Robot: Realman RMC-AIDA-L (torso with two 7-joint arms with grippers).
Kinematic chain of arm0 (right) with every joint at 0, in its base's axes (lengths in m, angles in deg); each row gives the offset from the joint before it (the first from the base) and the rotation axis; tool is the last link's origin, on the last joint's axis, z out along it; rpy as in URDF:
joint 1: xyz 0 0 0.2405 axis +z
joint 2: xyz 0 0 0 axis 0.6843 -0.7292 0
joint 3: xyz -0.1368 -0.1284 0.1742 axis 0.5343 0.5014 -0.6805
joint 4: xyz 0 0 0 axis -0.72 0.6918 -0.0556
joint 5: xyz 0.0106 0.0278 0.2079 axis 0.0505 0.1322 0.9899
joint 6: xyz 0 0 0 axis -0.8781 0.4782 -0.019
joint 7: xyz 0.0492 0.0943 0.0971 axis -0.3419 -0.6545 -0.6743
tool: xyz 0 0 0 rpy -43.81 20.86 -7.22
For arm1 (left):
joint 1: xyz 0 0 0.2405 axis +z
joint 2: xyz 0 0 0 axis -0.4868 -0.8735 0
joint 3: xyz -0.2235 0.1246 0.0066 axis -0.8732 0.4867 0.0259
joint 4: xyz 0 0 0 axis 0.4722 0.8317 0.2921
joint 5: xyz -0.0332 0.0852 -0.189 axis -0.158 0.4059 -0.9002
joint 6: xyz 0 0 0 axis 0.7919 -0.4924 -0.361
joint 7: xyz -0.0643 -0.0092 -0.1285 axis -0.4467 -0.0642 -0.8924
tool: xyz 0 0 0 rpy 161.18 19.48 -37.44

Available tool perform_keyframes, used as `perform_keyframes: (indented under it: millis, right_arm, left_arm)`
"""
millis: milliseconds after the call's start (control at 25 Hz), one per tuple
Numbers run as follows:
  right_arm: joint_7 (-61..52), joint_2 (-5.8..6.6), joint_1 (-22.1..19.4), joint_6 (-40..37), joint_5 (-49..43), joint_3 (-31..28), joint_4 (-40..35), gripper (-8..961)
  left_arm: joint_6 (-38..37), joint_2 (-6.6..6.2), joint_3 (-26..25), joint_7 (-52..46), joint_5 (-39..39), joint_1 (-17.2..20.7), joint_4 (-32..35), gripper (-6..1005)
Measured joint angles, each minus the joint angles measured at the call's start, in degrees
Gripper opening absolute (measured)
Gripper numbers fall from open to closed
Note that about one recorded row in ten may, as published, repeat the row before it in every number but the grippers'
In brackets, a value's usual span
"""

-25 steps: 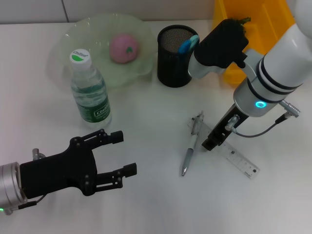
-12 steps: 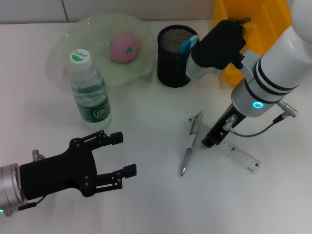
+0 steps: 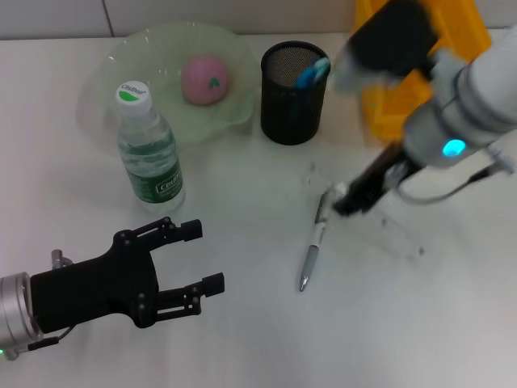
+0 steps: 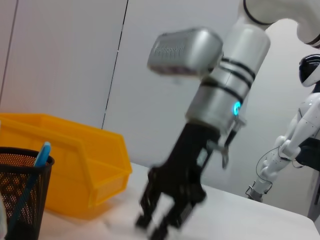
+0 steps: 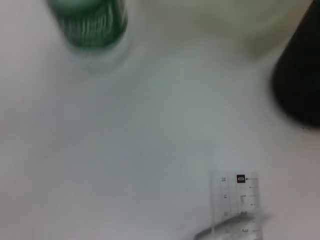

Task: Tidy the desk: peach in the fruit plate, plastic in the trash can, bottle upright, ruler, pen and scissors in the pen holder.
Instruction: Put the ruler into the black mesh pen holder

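My right gripper (image 3: 345,205) is shut on the clear ruler (image 3: 401,237), which shows as a faint streak just above the table; the right wrist view has its printed end (image 5: 235,197). The silver pen (image 3: 313,246) lies on the table beside that gripper. Behind stands the black mesh pen holder (image 3: 294,83) with a blue handle (image 3: 312,73) sticking out. The pink peach (image 3: 206,79) rests in the pale green fruit plate (image 3: 121,56). An upright bottle (image 3: 149,149) stands before the plate. My left gripper (image 3: 208,255) hovers open at the front left. The plastic is out of view.
A yellow bin (image 3: 456,36) sits at the back right behind my right arm; the left wrist view shows it (image 4: 65,155) beside the pen holder (image 4: 20,195), with the right gripper (image 4: 165,220) in front. White table stretches between the grippers.
My right arm has swung up and toward the back, taking the ruler off its spot on the table. The pen, bottle, peach and left gripper have stayed put.
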Motion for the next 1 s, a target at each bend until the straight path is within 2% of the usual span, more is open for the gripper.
perform_keyframes:
  millis: [40,80,160,200,240,280,320,480,600,640,680,880,1000]
  right_arm:
    - [2.4,-0.01,-1.7,-0.9,1.6,-5.1,-4.0,381]
    - [2.4,-0.01,-1.7,-0.9,1.6,-5.1,-4.0,381]
    - [5.9,-0.01,-3.5,-0.5,6.1,-10.7,-7.1,381]
    - [8.5,0.01,-4.7,0.4,10.3,-14.0,-8.0,381]
    - [15.2,0.15,-6.8,3.3,19.9,-19.7,-7.7,381]
    - [15.2,0.15,-6.8,3.3,19.9,-19.7,-7.7,381]
    - [19.3,0.26,-7.8,5.4,25.6,-22.2,-6.4,381]
    - [38.7,0.43,-10.1,13.5,48.6,-27.6,5.4,381]
    - [55.2,0.45,-8.3,16.8,64.8,-29.0,19.2,380]
    - [64.6,0.44,-6.3,18.9,73.2,-29.1,27.1,380]
    - [64.6,0.44,-6.3,18.9,73.2,-29.1,27.1,380]
    - [87.2,0.22,-0.1,21.4,89.0,-28.8,45.5,380]
    - [94.5,0.13,3.3,22.8,92.9,-28.5,52.4,380]
  left_arm:
    - [-0.1,-0.05,0.0,0.0,0.0,0.1,0.1,829]
    - [-0.2,-0.06,0.0,0.0,0.0,0.1,0.2,829]
    - [-0.2,-0.06,0.0,0.0,0.0,0.1,0.2,829]
    - [-0.2,-0.04,0.0,0.0,0.0,0.1,0.2,829]
    - [-0.2,-0.01,0.0,0.0,0.0,0.1,0.2,829]
    - [-0.2,-0.01,0.0,0.0,0.0,0.1,0.2,829]
    - [-0.2,0.0,0.0,0.0,0.0,0.0,0.2,829]
    - [-0.1,0.01,0.0,0.0,0.0,0.0,0.2,829]
    - [0.0,0.04,-0.1,0.0,0.0,-0.3,0.2,829]
    - [0.0,0.04,-0.2,0.0,0.0,-0.5,0.2,829]
    - [0.0,0.04,-0.2,0.0,0.0,-0.5,0.2,829]
    - [0.1,0.17,-0.5,0.0,0.0,-0.5,0.2,829]
    - [0.1,0.29,-0.5,0.0,0.0,-0.6,0.2,829]
